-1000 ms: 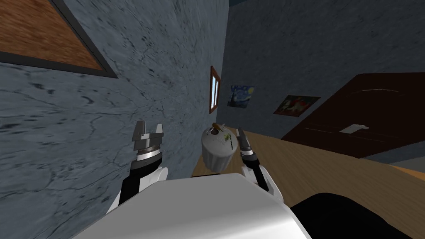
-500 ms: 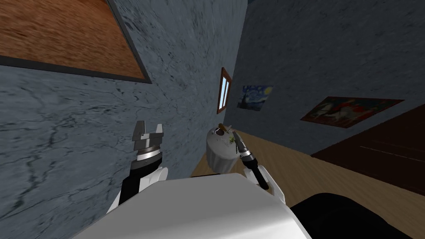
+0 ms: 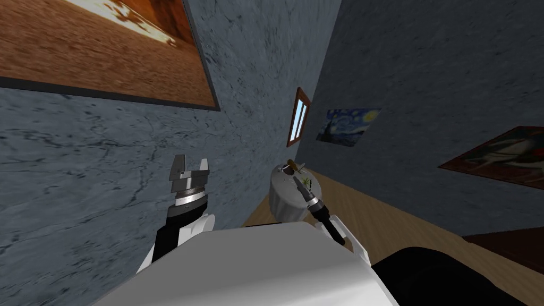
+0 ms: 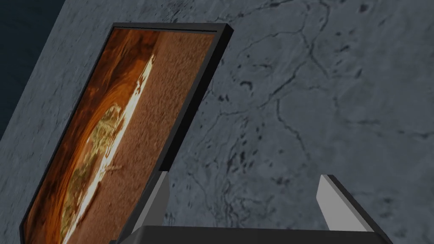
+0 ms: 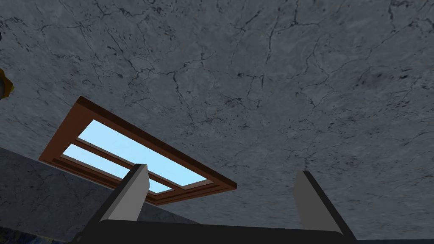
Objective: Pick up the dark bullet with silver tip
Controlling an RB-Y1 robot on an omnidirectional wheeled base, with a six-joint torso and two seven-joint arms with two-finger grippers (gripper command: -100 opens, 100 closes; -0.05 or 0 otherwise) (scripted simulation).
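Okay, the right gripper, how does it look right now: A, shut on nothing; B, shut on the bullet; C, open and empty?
C: the right gripper has its fingers standing wide apart with nothing between them.

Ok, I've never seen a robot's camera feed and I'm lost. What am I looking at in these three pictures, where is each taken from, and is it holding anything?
This is a two-armed robot. The wide picture comes from a camera on its head, looking steeply down. The other two come from cameras on its hands, each looking along that hand's two thin grey blades. The left fingers stand open, raised before the grey veined wall. The right fingers stand open too, out by a small round light grey table. A few little things lie on the table, too small to name. Nothing is held.
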